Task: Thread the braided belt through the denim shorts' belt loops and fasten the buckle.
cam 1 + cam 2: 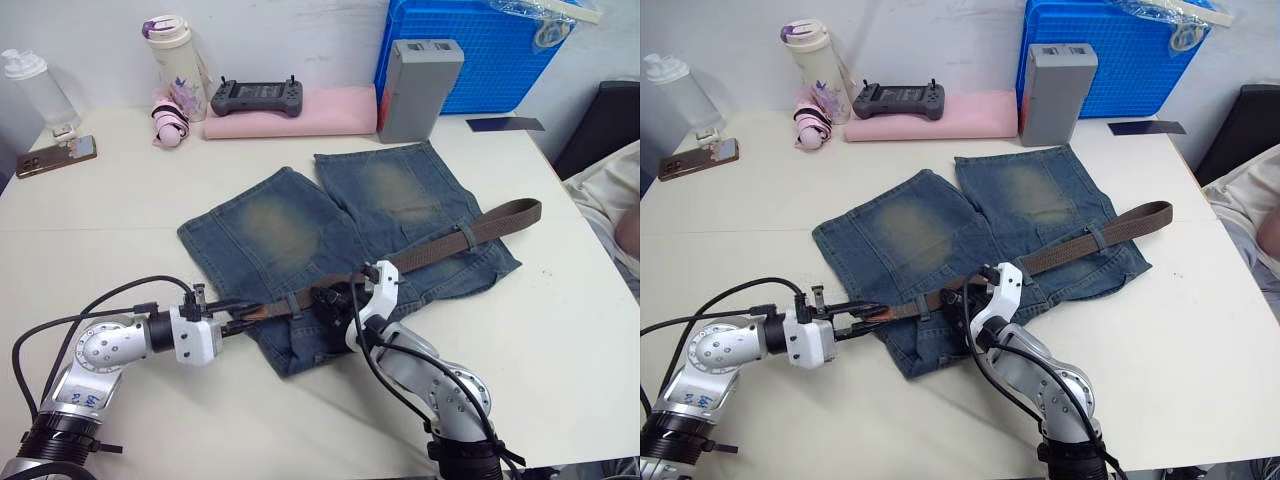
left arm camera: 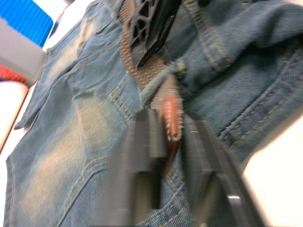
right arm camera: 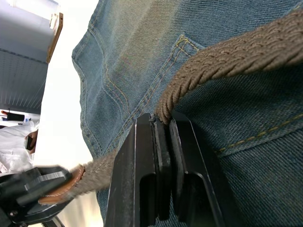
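The denim shorts [image 1: 270, 235] lie flat on the white table, waistband toward me. The braided belt [image 1: 470, 232] runs along the waistband, under a belt loop [image 1: 466, 236] on the right and another belt loop [image 1: 293, 303] near the left end. My left gripper [image 2: 173, 142] is closing on the belt's tan tip [image 2: 173, 118], just past the left end of the waistband [image 1: 232, 318]. My right gripper [image 3: 163, 123] is shut on the belt at mid-waist [image 1: 325, 298]. The belt's far end [image 1: 530, 209] lies off the shorts to the right. The buckle is hidden.
Along the back stand a clear bottle [image 1: 35, 85], a phone [image 1: 55, 156], a white tumbler [image 1: 175, 60], a controller [image 1: 257, 97] on a pink cloth [image 1: 330, 112], a grey box [image 1: 417, 88] and a blue crate [image 1: 480, 50]. A person sits at the right edge [image 1: 615, 205].
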`<action>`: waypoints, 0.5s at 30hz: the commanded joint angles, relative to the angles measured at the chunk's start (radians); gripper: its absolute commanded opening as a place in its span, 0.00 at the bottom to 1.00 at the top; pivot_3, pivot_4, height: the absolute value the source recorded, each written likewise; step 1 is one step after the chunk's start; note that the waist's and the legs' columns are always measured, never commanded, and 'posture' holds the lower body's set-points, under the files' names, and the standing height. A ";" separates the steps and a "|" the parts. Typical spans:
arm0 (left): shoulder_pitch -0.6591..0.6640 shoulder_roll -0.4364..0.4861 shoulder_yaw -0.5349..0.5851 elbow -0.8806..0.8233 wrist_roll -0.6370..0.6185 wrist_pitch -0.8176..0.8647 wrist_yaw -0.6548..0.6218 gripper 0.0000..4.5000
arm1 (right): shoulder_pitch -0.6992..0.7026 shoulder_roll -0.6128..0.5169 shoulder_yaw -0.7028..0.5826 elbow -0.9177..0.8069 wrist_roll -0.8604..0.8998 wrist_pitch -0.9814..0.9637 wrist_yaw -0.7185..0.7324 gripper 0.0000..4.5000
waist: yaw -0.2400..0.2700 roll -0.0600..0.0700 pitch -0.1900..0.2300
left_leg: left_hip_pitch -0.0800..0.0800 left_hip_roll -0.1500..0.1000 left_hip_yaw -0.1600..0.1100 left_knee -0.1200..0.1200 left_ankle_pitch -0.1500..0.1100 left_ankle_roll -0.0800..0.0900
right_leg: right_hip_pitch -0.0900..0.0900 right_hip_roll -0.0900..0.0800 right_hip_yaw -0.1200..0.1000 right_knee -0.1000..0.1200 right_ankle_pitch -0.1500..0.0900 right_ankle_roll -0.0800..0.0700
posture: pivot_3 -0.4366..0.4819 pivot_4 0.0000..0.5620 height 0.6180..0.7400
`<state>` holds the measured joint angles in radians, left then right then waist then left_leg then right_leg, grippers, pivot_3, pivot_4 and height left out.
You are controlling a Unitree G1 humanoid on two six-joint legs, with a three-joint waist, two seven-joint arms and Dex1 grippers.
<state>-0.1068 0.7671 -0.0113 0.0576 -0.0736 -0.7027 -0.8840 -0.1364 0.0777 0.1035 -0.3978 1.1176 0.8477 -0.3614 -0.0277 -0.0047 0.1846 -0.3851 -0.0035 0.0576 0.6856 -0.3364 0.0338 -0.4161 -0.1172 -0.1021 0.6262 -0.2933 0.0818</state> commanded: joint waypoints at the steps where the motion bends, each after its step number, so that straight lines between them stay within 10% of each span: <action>1: 0.008 0.015 0.000 0.006 0.011 -0.037 0.004 0.01 | 0.021 0.023 -0.005 -0.005 -0.012 -0.002 -0.011 0.00 | 0.000 0.000 0.000 | 0.000 0.000 0.000 0.000 0.000 0.000 | 0.000 0.000 0.000 0.000 0.000 0.000 | 0.48 0.27 0.77; 6: 0.004 0.015 -0.003 0.038 0.040 -0.050 0.013 0.01 | 0.005 0.012 -0.018 -0.011 -0.016 -0.008 -0.003 0.00 | 0.000 0.000 0.000 | 0.000 0.000 0.000 0.000 0.000 0.000 | 0.000 0.000 0.000 0.000 0.000 0.000 | 0.48 0.27 0.77; 15: -0.012 0.001 -0.021 0.050 0.054 -0.060 0.030 0.00 | -0.044 -0.315 -0.145 -0.252 0.089 0.071 0.154 0.91 | 0.002 0.001 0.000 | -0.001 0.000 0.000 0.000 0.000 0.001 | 0.000 0.000 0.000 -0.001 0.000 0.000 | 0.48 0.27 0.77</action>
<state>-0.1143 0.7662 -0.0286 0.0994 -0.0295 -0.7546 -0.8660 -0.1803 -0.1990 -0.0236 -0.5581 1.1743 0.8996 -0.2654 -0.0260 -0.0040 0.1851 -0.3857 -0.0036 0.0572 0.6854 -0.3367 0.0345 -0.4162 -0.1174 -0.1026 0.6255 -0.2933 0.0819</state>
